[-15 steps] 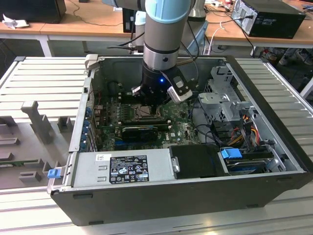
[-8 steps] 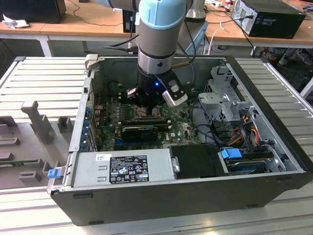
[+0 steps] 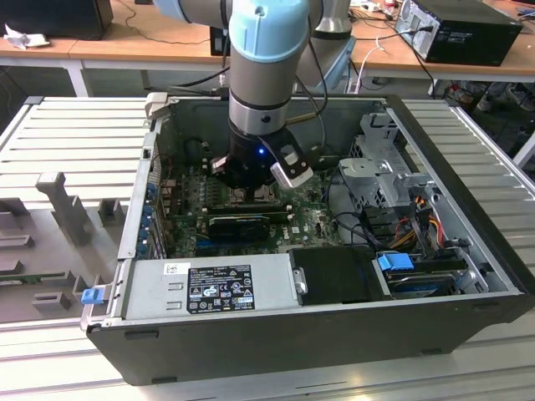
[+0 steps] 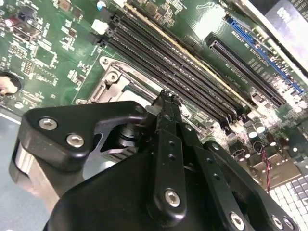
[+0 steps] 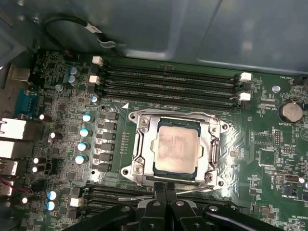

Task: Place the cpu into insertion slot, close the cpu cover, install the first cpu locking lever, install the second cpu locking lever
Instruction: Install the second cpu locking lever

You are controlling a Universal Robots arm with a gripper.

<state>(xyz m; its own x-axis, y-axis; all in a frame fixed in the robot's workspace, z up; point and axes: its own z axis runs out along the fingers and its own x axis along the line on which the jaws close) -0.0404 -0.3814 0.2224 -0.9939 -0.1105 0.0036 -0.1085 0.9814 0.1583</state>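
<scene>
Where the exterior view is taken first, the black gripper (image 3: 251, 194) under the blue-capped arm is seen lowered into the open dark-grey computer case (image 3: 292, 351), just above the green circuit board (image 3: 309, 219); a grey drive cage (image 3: 380, 171) stands well apart toward the exterior view's right.

Second wrist view: the black fingers (image 4: 166, 113) are recorded pressed together, nothing held, tips near the socket edge; long black memory slots (image 4: 183, 77) run close beside.

First wrist view: the flat silver-beige square cpu (image 5: 176, 148) is seated in the insertion slot, framed by the silver windowed cpu cover (image 5: 175, 118), judged closed. A thin wire lever (image 5: 139, 197) lies near the fingertips.
</scene>
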